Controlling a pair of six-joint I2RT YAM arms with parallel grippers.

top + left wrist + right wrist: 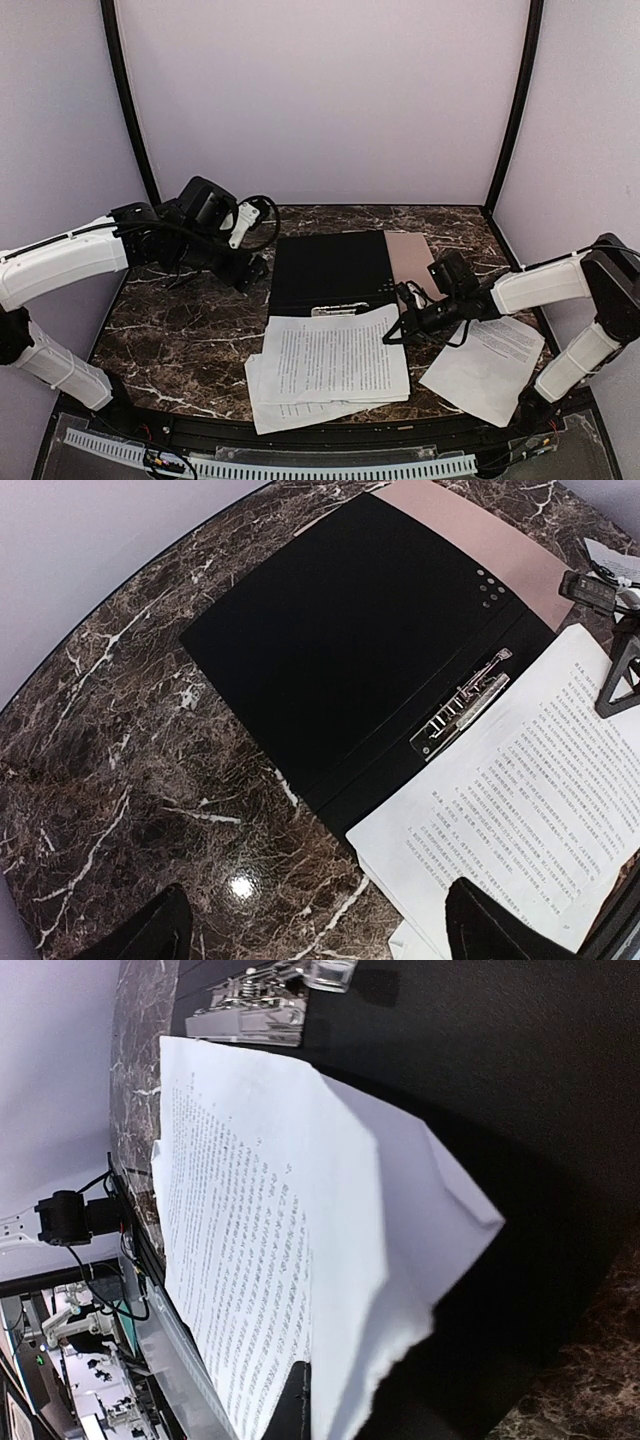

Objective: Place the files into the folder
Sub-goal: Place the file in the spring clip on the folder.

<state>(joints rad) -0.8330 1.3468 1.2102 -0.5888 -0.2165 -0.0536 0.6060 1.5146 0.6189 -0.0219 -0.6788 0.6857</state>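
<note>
The folder (330,268) lies open in the middle of the table, black inside with a tan flap (408,258) on its right and a metal clip (340,311) near its middle fold. The files lie on its near half. A top sheet (338,355) rests on other sheets, and one more sheet (490,365) lies to the right. My right gripper (400,325) is shut on the top sheet's right edge (260,1210), which is raised over the folder's black inside (480,1080). My left gripper (320,935) hangs open over the marble, left of the folder (360,630), holding nothing.
The table (190,330) is dark marble with walls close on three sides. A black frame rail (300,440) runs along the near edge. The left arm's cable (262,215) loops above the folder's back left corner.
</note>
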